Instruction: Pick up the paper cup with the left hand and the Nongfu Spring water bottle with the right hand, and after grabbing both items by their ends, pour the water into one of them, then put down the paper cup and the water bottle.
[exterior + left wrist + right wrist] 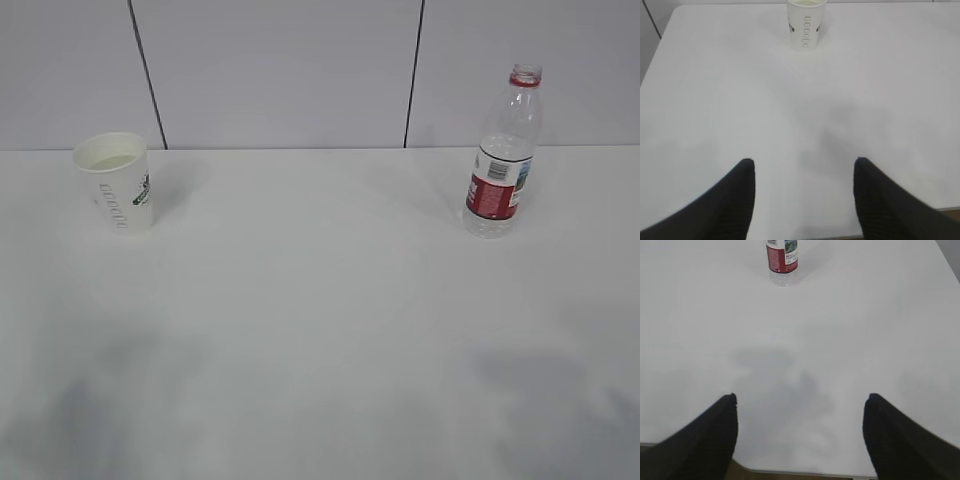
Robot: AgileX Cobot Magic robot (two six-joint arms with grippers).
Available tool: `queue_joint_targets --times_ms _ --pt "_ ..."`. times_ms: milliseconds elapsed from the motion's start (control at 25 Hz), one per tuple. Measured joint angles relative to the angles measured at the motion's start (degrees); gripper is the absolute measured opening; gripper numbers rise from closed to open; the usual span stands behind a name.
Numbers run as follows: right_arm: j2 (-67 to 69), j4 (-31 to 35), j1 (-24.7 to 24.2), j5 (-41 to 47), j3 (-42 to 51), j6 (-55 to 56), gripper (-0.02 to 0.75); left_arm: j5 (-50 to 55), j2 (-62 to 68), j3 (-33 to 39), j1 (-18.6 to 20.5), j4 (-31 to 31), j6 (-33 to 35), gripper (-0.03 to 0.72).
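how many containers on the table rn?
2. The paper cup stands upright at back left; the water bottle, uncapped and upright, stands at back right. Nothing else shows on the table in any view.

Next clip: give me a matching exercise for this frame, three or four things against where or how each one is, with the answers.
Things:
1. paper cup
2. Nongfu Spring water bottle
3. left gripper
4. right gripper

Descriptions:
A. upright, far right of the table, no cap
B. open over the near table edge, bottle straight ahead
C. upright, far left of the table
D. open over the near table edge, cup straight ahead

Pairs: 1-C, 2-A, 3-D, 4-B
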Motion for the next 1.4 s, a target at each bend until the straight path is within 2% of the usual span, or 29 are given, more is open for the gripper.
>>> queue_joint_targets --times_ms 880,1200,1400 --pt "-0.22 -0.22 0.0 0.22 0.28 0.15 0.585 0.0 0.0 0.0 0.0 0.0 0.0 0.453" --pt "-0.22 -0.22 0.0 0.22 0.28 0.15 0.586 0.0 0.0 0.0 0.0 0.0 0.0 0.509" --pt "-0.22 -0.22 0.0 0.22 0.28 0.15 0.586 0.0 0.0 0.0 0.0 0.0 0.0 0.517"
